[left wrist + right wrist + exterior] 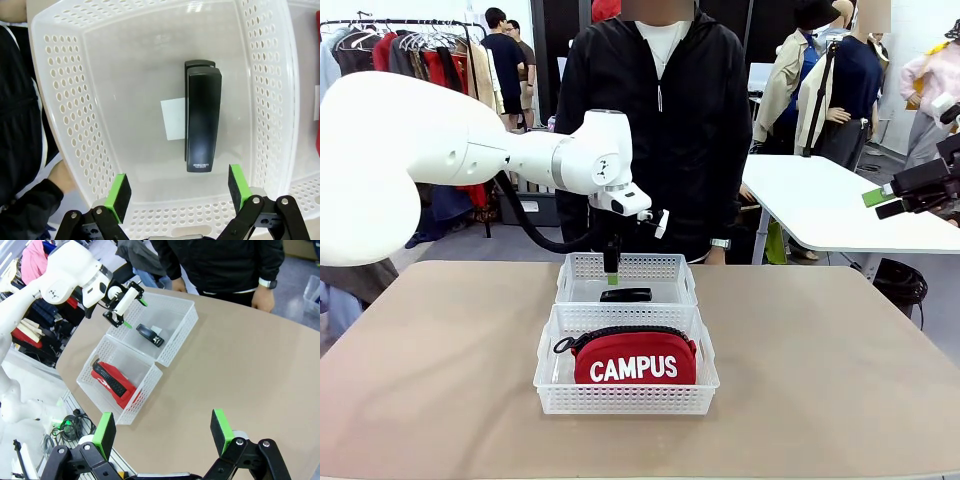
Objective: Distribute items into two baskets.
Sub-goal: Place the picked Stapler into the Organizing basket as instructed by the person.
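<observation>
Red pouch (634, 360) in near basket (548, 385) (stapler (626, 294) in far one (582, 266)).

"CAMPUS" in white capitals on the red pouch (634, 362), front view. Small pale brand print at one end of the black stapler (202, 122) in left wrist view, too small to read for sure. White sticker (173, 119) beside the stapler is blank. Nothing else legible.
</observation>
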Controlling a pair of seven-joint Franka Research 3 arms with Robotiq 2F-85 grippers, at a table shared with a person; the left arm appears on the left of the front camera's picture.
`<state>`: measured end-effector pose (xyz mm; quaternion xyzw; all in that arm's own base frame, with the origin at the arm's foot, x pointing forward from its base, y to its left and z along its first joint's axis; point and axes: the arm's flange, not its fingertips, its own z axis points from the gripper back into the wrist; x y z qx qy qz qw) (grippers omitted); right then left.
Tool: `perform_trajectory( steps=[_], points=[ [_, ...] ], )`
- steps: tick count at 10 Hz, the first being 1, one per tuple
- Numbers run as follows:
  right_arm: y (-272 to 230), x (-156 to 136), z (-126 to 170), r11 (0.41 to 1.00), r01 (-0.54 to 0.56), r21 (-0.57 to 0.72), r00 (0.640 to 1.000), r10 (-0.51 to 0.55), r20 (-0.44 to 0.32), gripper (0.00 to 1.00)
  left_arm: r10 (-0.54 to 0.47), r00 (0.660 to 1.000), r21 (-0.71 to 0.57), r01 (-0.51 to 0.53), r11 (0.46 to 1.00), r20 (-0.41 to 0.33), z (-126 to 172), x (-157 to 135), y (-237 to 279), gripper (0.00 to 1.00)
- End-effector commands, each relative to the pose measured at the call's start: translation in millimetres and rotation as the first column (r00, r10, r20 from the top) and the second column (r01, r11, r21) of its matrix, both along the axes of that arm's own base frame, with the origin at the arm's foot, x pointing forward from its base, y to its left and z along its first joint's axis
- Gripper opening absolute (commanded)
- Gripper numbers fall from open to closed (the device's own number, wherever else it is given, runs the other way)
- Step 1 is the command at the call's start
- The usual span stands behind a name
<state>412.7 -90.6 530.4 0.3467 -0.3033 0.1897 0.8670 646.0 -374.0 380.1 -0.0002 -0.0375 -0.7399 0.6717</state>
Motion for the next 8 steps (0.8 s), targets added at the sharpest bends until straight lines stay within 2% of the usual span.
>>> perform_trajectory(
  steps=[1,8],
  points=[
    [0.8,-0.2,1.3,1.000,-0.003,0.005,1.000,0.003,0.007,1.00,-0.003,1.000,0.000,0.003,1.000,0.001,-1.1,0.3,0.2,1.00],
    [0.8,-0.2,1.3,1.000,-0.003,0.005,1.000,0.003,0.007,1.00,-0.003,1.000,0.000,0.003,1.000,0.001,-1.1,0.3,0.2,1.00]
  ],
)
